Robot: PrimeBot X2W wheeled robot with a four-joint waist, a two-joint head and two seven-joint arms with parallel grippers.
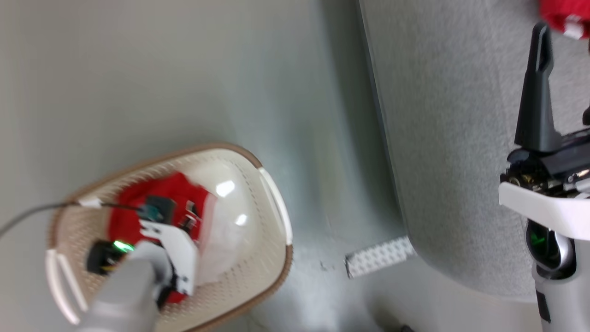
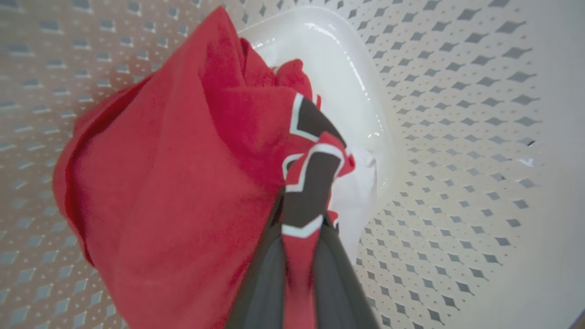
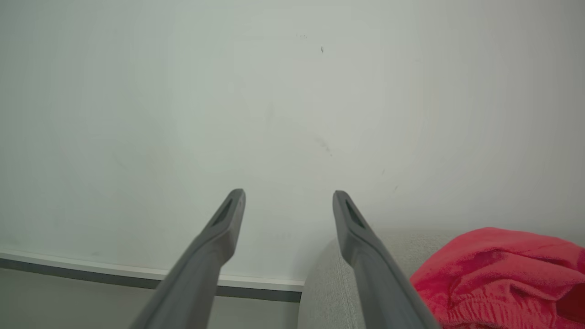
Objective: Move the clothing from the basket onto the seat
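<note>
The cream basket [image 1: 275, 201] stands on the floor at the lower left of the head view. Inside it lies the red jersey [image 1: 171, 188], and my left arm reaches down onto it. In the left wrist view my left gripper [image 2: 304, 205] is shut on a fold of the jersey [image 2: 173, 173], pinching the black, white-edged number [image 2: 315, 123] just above the basket's white bottom [image 2: 338, 68]. My right gripper [image 3: 288, 195] hangs open and holds nothing above the grey seat [image 1: 451, 138]. A red garment [image 3: 502, 274] lies on the seat beside it, and it also peeks in as the red garment [image 1: 564, 16] at the head view's top right.
A white perforated strip [image 1: 380, 256] lies on the grey floor [image 1: 184, 69] between basket and seat. A thin cable [image 1: 27, 214] runs over the basket's left rim. A pale wall with a dark baseboard [image 3: 137, 274] rises behind the seat's edge [image 3: 329, 283].
</note>
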